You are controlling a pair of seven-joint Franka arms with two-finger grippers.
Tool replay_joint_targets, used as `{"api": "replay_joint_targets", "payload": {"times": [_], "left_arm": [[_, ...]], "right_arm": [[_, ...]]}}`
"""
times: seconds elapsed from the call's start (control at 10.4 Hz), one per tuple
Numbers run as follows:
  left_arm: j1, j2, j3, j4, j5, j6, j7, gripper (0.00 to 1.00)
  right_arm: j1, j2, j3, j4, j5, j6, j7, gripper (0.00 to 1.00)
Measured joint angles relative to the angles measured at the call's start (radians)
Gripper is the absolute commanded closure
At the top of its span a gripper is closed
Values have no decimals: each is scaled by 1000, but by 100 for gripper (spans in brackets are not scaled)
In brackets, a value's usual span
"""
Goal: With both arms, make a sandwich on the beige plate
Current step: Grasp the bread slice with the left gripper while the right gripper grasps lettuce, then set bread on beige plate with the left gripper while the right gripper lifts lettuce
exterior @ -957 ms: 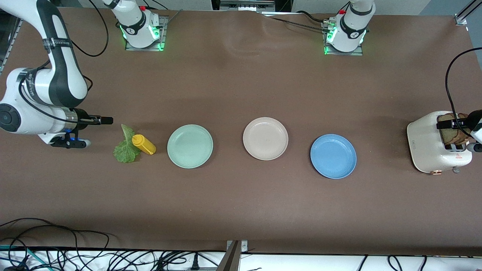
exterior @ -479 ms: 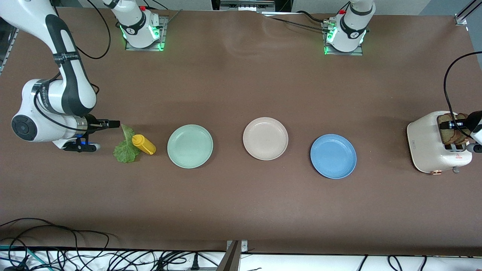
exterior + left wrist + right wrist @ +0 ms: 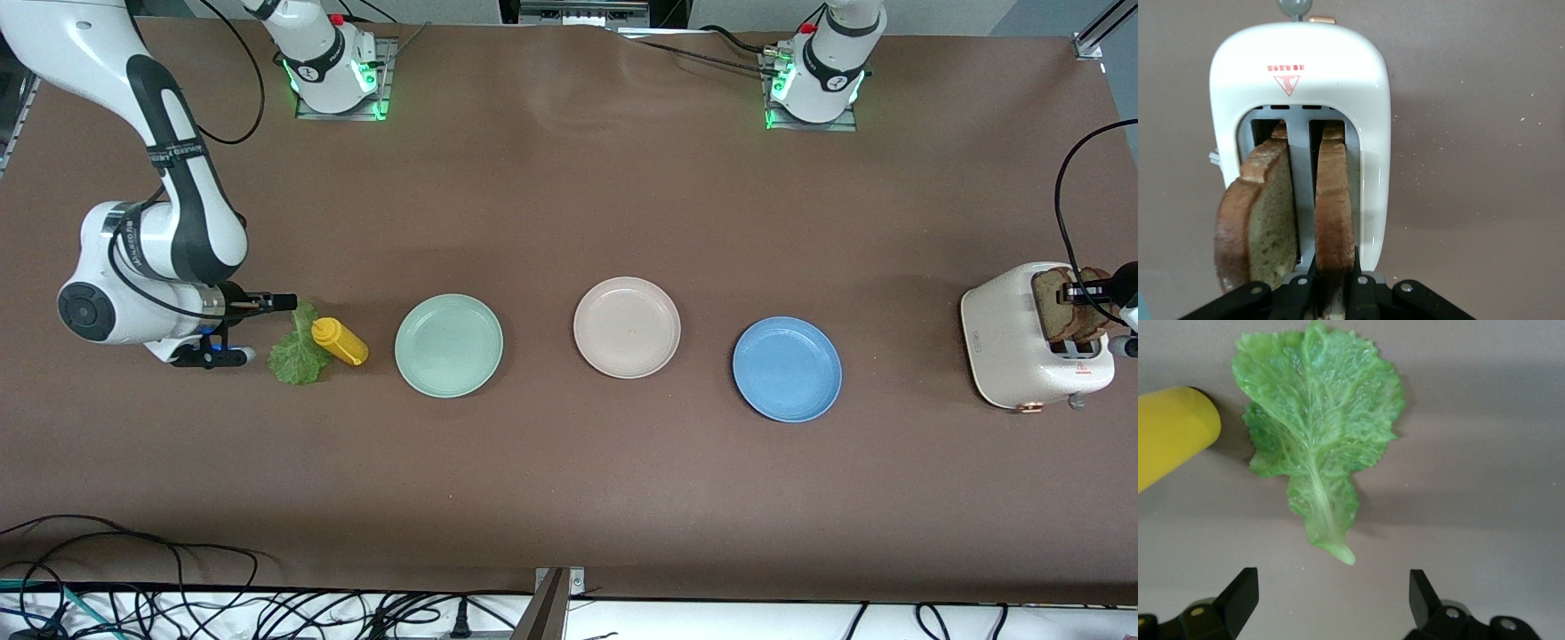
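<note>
Between the mint green plate (image 3: pixel 449 345) and the blue plate (image 3: pixel 787 369) sits the beige plate (image 3: pixel 627 327), bare. Toward the left arm's end from it, the left gripper (image 3: pixel 1335 283) pinches one bread slice (image 3: pixel 1334 213) (of two) in the white toaster (image 3: pixel 1013 347). Toward the right arm's end, the right gripper (image 3: pixel 1331 597) hangs spread wide by the lettuce leaf (image 3: pixel 1317 447), which lies just apart from a yellow bottle (image 3: pixel 340 340).

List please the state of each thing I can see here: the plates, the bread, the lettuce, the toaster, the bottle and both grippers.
beige plate: bare, nothing on it
mint green plate: bare
blue plate: bare
toaster: upright, two slices in its slots
bread slice: in its slot, gripped
other bread slice: leaning in its slot, free
lettuce leaf: flat on the table, untouched
yellow bottle: lying beside the lettuce
left gripper: fingers shut on bread slice
right gripper: fingers open, at the leaf's stem
</note>
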Motion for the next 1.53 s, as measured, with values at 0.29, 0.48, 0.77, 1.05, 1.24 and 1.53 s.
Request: {"api": "replay_joint_targets", "payload": {"times": [0.29, 0.48, 0.77, 1.05, 1.24, 1.53], "left_arm": [[-4, -12, -18, 104, 0, -147, 36, 100], [-6, -19, -70, 165, 0, -233, 43, 100], [-38, -19, -185, 197, 1, -313, 53, 100], [-207, -8, -207, 192, -1, -344, 56, 100], [-366, 18, -210, 189, -24, -355, 30, 100], [-551, 121, -210, 189, -148, -301, -57, 100]], "right_arm": [[-1, 30, 0, 0, 49, 6, -77, 0], [-1, 48, 0, 0, 53, 13, -86, 0], [-1, 81, 0, 1, 53, 38, -92, 0], [-1, 103, 0, 3, 54, 53, -93, 2], [-1, 116, -1, 4, 56, 66, -93, 43], [-2, 125, 0, 6, 57, 70, -94, 97]]}}
